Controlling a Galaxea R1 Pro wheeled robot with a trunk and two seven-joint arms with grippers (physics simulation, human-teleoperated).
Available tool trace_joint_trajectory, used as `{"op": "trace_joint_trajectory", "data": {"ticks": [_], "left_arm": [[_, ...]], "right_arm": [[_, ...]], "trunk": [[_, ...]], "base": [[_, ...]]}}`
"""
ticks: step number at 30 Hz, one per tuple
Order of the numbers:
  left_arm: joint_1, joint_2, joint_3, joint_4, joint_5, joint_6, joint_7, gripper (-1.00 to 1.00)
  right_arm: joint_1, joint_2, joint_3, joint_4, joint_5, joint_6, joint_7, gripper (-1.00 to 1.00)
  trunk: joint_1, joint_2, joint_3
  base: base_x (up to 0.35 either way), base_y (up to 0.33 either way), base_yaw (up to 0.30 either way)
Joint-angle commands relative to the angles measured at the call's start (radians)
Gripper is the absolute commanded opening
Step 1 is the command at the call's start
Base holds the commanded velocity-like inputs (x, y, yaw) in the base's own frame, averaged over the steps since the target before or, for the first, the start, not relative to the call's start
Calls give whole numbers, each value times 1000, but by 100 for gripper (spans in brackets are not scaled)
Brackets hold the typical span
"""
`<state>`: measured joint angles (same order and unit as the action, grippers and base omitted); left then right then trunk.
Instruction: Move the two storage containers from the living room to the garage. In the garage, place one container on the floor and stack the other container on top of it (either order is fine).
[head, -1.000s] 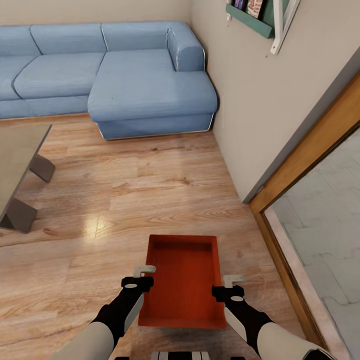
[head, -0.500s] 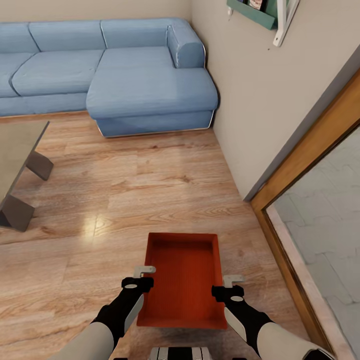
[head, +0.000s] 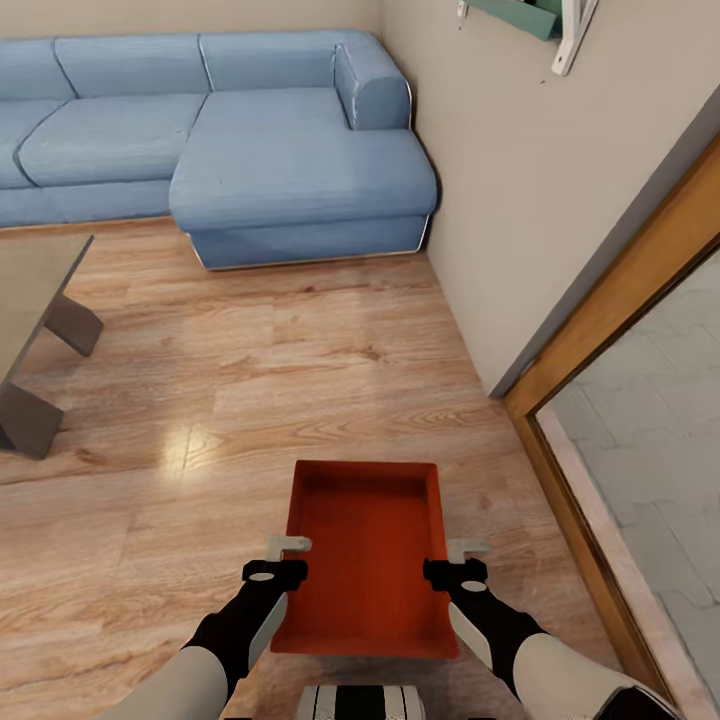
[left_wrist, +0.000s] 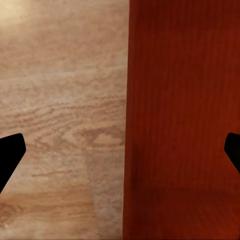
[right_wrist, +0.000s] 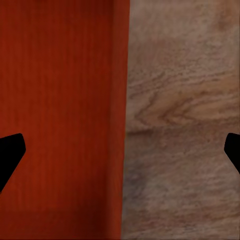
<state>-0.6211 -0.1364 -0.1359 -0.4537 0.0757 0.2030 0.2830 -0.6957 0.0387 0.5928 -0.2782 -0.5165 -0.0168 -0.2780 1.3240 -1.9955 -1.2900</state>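
One orange-red storage container (head: 366, 555) lies on the living room's light wood planks (head: 300, 380), directly in front of me. My left gripper (head: 285, 560) stands open over the container's left wall, one finger outside and one inside. In the left wrist view that wall (left_wrist: 128, 125) runs between the left gripper's (left_wrist: 120, 155) wide-apart fingertips. My right gripper (head: 458, 562) is open the same way over the right wall (right_wrist: 119, 125), which passes between the right gripper's (right_wrist: 120, 155) fingertips. The garage and its floor are out of view.
A blue sectional sofa (head: 280, 160) fills the far corner. A low table's leg and edge (head: 40, 330) stand at the left. A beige wall (head: 520, 200) and a wood-framed glass door (head: 620, 300) run along the right, with pale grey paving behind the glass.
The whole head view has shifted slightly, with sofa and shelf sliding upward, so the camera moved. Both grippers stay open astride the container's side walls.
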Motion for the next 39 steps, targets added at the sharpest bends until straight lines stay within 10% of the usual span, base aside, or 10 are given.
{"op": "trace_joint_trajectory", "data": {"ticks": [1, 39], "left_arm": [[0, 1, -8, -2, 8, 6, 8, 100], [0, 0, -8, -5, 7, 4, 13, 100]], "right_arm": [[-3, 0, 8, 3, -10, -2, -6, 100], [-7, 1, 8, 13, -12, -10, -6, 100]], "trunk": [[4, -7, -4], [115, -210, -95]], "base": [[0, 0, 0], [0, 0, 0]]}}
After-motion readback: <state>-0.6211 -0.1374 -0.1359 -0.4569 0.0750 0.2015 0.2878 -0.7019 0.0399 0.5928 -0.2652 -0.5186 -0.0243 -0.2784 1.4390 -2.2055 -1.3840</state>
